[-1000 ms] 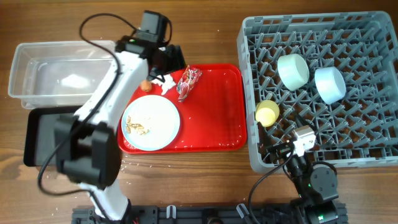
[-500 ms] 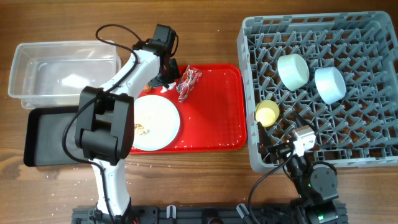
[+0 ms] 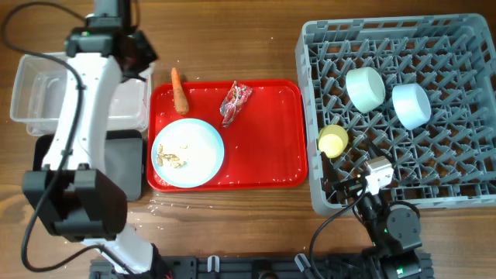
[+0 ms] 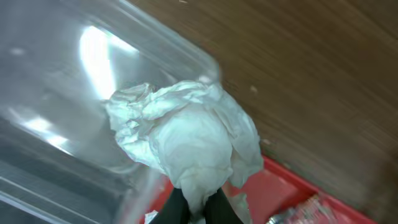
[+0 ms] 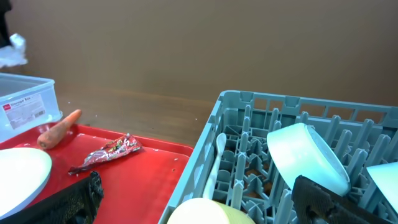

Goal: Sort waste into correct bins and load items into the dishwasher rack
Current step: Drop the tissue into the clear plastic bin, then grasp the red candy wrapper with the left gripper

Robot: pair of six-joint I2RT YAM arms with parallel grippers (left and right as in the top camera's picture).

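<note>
Over at the far-left corner of the counter [image 3: 232, 46], the left gripper [image 4: 196, 213] has its jaws pinched tight on the tissue [image 4: 186, 140]. The tissue hangs right above the rim of the clear tub [image 4: 56, 93], on the side facing the red tray [image 3: 271, 163]. Can't tell if it's touching the plastic or not.

The black tray [image 3: 128, 167] sits just on the near side of the tub, along the left edge. On the red tray, the carrot [image 3: 180, 89] lies at the far-left corner with its tip poking over the rim. The wrapper [image 3: 235, 102] is a bit to its right, and the plate [image 3: 198, 147] with the crumbs [image 3: 170, 159] takes up the near-left part.

The rack [image 3: 310, 93] fills the right side of the counter. It has both bowls [image 3: 365, 88] [image 3: 411, 105] tipped among the pegs, the yellow cup [image 3: 333, 141] near its left wall, and the spoon [image 5: 216, 163] standing close by. The right gripper [image 5: 196, 186] sits by the near edge with its jaws spread wide, holding nothing.
</note>
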